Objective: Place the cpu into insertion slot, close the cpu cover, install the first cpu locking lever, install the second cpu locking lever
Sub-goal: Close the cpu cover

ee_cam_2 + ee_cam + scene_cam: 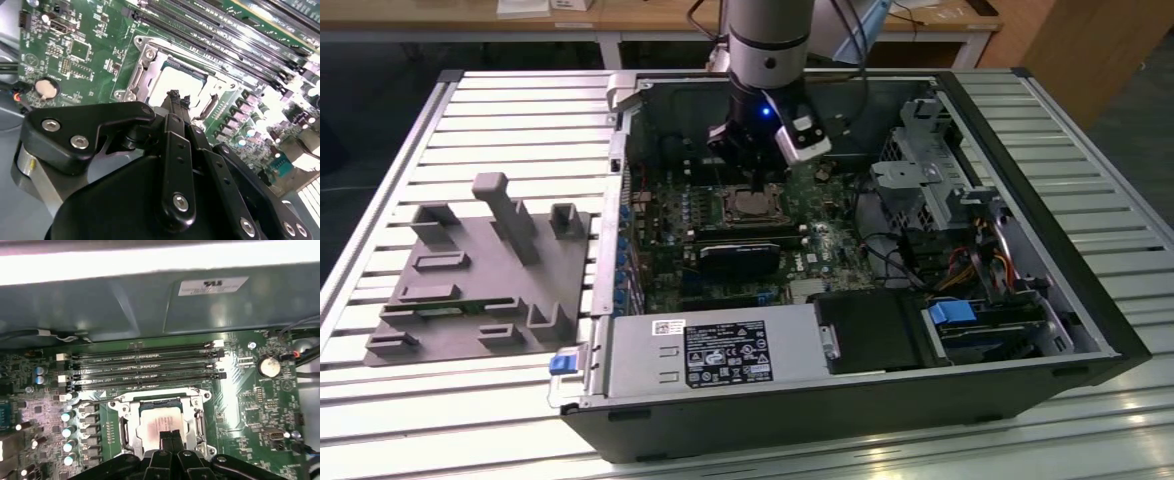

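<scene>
**Gripper over socket, cpu in place, fingers pinched together**

Gripper (170, 436) hangs low inside the open case (1107, 330), just above the cpu (160, 421). The fingertips (173, 95) are drawn together with nothing between them. Can't tell if they touch the chip.

The cpu lies flat in the insertion slot (727, 205), mid-board and well away from the motherboard (250, 405) edges. The cpu cover (197, 421) is down, framing the chip on all sides. Can't tell the lever state.

Room around the socket:
- Memory slots (145, 365) run parallel just beside one socket edge. A grey metal panel (125, 305) stands behind them.
- A row of capacitors (66, 432) stands close on the flanking side.
- The coin cell (269, 366) side is lower and more open.
- In the exterior view, the arm comes straight down with clear space to the case walls. The power supply (707, 350) fills the near edge.
</scene>
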Action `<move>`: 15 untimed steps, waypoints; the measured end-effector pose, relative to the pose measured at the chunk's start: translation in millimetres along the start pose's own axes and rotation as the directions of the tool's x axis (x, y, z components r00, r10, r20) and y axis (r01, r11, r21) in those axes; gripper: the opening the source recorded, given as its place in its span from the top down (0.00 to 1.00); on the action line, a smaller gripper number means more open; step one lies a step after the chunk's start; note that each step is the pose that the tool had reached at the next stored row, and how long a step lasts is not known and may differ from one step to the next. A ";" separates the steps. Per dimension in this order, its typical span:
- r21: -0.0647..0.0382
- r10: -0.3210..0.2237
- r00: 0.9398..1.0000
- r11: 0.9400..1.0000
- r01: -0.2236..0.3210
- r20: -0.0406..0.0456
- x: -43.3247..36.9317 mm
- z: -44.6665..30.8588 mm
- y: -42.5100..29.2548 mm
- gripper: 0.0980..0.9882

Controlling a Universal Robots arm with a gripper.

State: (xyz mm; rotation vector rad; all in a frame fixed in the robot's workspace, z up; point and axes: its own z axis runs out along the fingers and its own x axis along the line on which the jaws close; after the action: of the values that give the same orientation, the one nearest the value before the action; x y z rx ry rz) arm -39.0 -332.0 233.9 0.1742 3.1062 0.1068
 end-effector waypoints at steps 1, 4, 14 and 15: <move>0.000 0.000 1.000 1.000 0.000 0.001 0.0 -1.5 0.1 1.00; 0.000 0.000 1.000 1.000 0.000 0.004 0.0 -4.3 0.3 1.00; -0.003 -0.002 1.000 1.000 0.002 0.031 4.0 -4.9 -0.1 1.00; -0.003 -0.001 0.999 1.000 0.001 0.032 4.8 -4.9 -0.2 1.00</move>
State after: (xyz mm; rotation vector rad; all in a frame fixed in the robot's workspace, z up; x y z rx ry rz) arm -44.0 -332.0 238.7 0.1722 3.0745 0.1074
